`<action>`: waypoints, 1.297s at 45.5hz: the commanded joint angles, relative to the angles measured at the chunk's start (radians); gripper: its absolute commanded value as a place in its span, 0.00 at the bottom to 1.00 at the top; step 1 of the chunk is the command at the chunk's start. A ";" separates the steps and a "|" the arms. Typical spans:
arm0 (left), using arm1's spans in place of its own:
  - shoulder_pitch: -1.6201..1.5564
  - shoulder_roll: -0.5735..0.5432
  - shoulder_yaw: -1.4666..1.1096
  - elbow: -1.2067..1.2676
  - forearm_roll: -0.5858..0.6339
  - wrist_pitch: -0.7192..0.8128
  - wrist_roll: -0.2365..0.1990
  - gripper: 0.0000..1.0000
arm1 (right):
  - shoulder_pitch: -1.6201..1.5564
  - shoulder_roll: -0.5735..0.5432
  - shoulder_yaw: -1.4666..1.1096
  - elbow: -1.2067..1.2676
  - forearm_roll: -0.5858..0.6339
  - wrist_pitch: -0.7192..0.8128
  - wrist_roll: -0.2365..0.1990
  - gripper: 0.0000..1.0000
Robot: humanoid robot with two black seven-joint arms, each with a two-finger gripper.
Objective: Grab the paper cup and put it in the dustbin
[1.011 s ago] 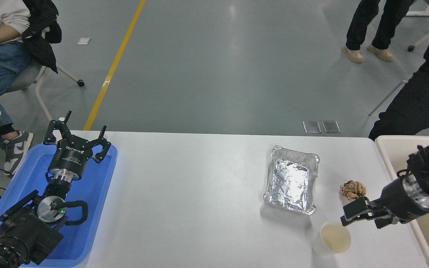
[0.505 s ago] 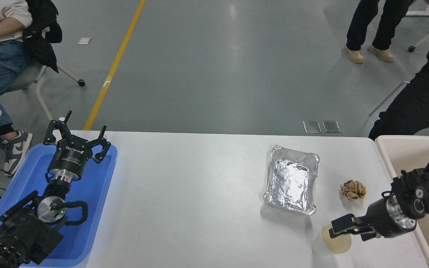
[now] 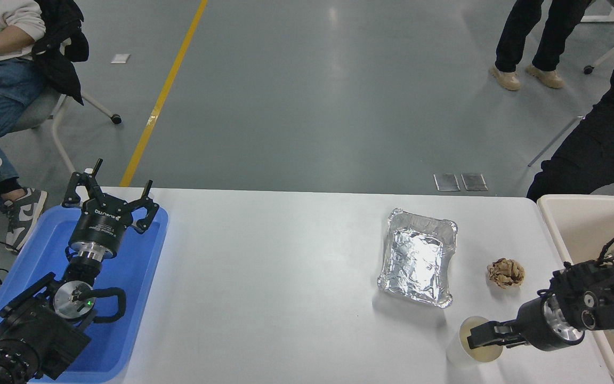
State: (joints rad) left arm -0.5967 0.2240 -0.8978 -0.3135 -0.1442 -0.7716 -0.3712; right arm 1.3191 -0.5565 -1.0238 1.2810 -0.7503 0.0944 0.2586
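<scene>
The paper cup (image 3: 471,344) is a plain white tapered cup with a cream interior. It stands upright, mouth open upward, near the front edge of the white table (image 3: 285,277), just in front of the foil tray (image 3: 418,257). No print is visible on the cup.

The right gripper (image 3: 477,337) reaches in from the right and sits over the cup's mouth. Its fingers are at the rim, but whether they are closed on the cup cannot be told. Compared with the frame one second earlier, the right gripper has moved lower and toward the cup; it then hung beside the crumpled brown paper ball (image 3: 506,272), behind the cup. The cup has not shifted.

The dustbin (image 3: 557,224), cream-white with a thick rounded rim, stands to the right of the foil tray, at the table's right end.

The left gripper (image 3: 110,198) is parked over the blue tray (image 3: 142,277), far left of the foil tray, fingers spread wide. White lettering on its body is too small to read.
</scene>
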 commanded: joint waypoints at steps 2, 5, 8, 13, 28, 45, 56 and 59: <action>0.000 0.000 -0.001 -0.001 0.000 0.000 0.000 1.00 | 0.014 -0.006 -0.005 0.001 -0.034 -0.015 0.004 0.00; 0.000 0.000 -0.001 -0.001 0.000 0.000 0.000 1.00 | 0.023 -0.010 -0.007 0.006 -0.035 -0.012 0.004 0.00; 0.000 0.000 0.000 -0.001 0.000 0.000 0.000 1.00 | 0.034 -0.011 -0.009 0.008 -0.035 -0.002 0.004 0.00; 0.000 0.000 -0.001 -0.001 0.000 0.000 0.000 1.00 | 0.078 -0.034 -0.024 0.026 -0.035 0.018 0.005 0.00; 0.000 0.000 -0.001 0.001 0.000 -0.002 0.000 1.00 | 0.465 -0.190 -0.051 0.136 -0.043 0.254 0.007 0.00; 0.000 0.000 0.000 -0.001 0.000 0.000 0.000 1.00 | 0.848 -0.260 -0.074 0.164 -0.046 0.507 0.005 0.00; 0.000 0.000 -0.001 0.001 0.000 0.000 0.000 1.00 | 1.003 -0.263 -0.078 0.163 -0.044 0.599 0.005 0.00; 0.000 0.000 -0.001 0.001 0.000 0.000 0.000 1.00 | 1.028 -0.270 -0.076 0.163 -0.044 0.611 0.005 0.00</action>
State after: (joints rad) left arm -0.5967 0.2240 -0.8985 -0.3135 -0.1442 -0.7719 -0.3712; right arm 2.2004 -0.8082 -1.0981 1.4404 -0.7953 0.6180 0.2643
